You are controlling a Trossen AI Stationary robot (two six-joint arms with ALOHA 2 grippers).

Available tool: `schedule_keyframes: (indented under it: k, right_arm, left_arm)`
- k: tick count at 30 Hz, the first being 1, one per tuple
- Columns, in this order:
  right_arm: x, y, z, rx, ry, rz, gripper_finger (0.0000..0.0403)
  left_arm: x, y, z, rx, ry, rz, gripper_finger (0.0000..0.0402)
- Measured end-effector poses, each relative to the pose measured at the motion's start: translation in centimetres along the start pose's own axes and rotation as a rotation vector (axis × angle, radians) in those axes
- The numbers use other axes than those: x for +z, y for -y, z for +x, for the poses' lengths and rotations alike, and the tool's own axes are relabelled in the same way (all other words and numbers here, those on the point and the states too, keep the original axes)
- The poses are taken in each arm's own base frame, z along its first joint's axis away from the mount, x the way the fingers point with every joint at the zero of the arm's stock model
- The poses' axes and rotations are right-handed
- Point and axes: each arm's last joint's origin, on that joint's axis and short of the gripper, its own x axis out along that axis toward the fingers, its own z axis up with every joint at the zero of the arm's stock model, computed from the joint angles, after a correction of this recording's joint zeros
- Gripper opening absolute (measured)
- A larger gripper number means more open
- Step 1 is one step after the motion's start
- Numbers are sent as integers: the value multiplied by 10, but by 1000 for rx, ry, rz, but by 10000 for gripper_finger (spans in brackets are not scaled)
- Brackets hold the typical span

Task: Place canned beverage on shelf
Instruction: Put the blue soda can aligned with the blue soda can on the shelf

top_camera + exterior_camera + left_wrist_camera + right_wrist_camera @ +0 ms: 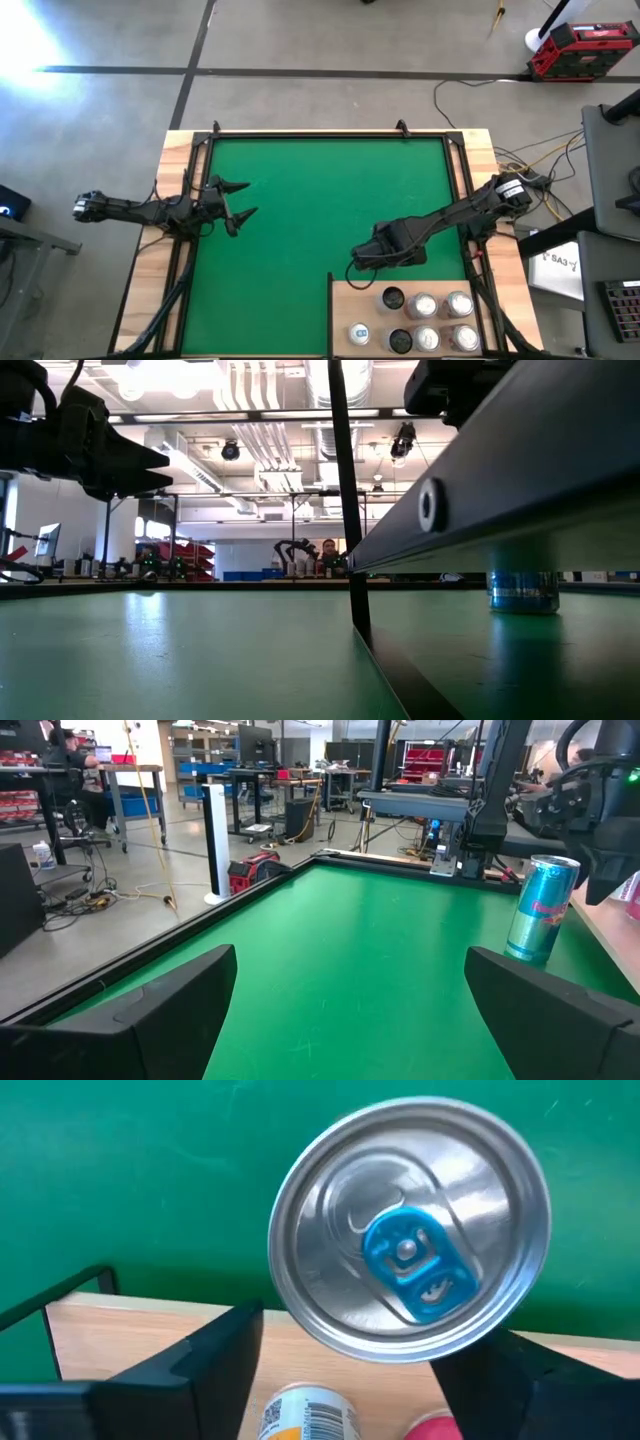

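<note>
"Right wrist view first: what do you have?"

"I'm looking straight down on the silver top of the canned beverage (pixel 410 1270), blue pull-tab up. My right gripper's fingers are spread, one on each side of it. I see no pinch on the can. Just past it is the dark edge and pale wood of the shelf (pixel 150 1330)."

"So the can isn't on the shelf yet?"

"No. In the left wrist view it stands upright on the green mat (pixel 330 950) of the worktop, just beside the shelf and under the right arm. The low view also shows its base down on the mat."

"Which step are we at, then?"

"I judge it to be the pickup, with the placing still to do. In the high view the right gripper (pixel 362 262) hangs over the mat just beyond the shelf's far edge, near the left corner. The corner just inside it is bare, while other cans (pixel 425 305) crowd the rest."

"And your next move?"

"I need to close squarely on the can's body and lift it clear of the dark edge. Then I'd carry it a short way onto the free corner, set it down upright, and let go. The neighbouring cans stand close, so I'd keep the path tight."

"Left arm?"

"The left gripper (pixel 238 202) waits at the mat's left side, fingers wide, holding nothing."
</note>
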Motion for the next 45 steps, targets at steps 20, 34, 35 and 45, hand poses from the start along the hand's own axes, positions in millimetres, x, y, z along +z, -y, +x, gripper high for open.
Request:
schedule_keyframes:
  k: [20,34,35,45]
  right_arm:
    - [29,-5,-3,1,16,319,339]
    - [31,0,-3,-38,54,488,332]
    - [31,0,-3,-38,57,499,329]
    - [34,4,2,-48,114,495,324]
  left_arm:
    - [0,0,0,0,0,0,378]
    - [0,0,0,0,0,0,378]
    - [0,0,0,0,0,0,378]
    - [0,0,0,0,0,0,378]
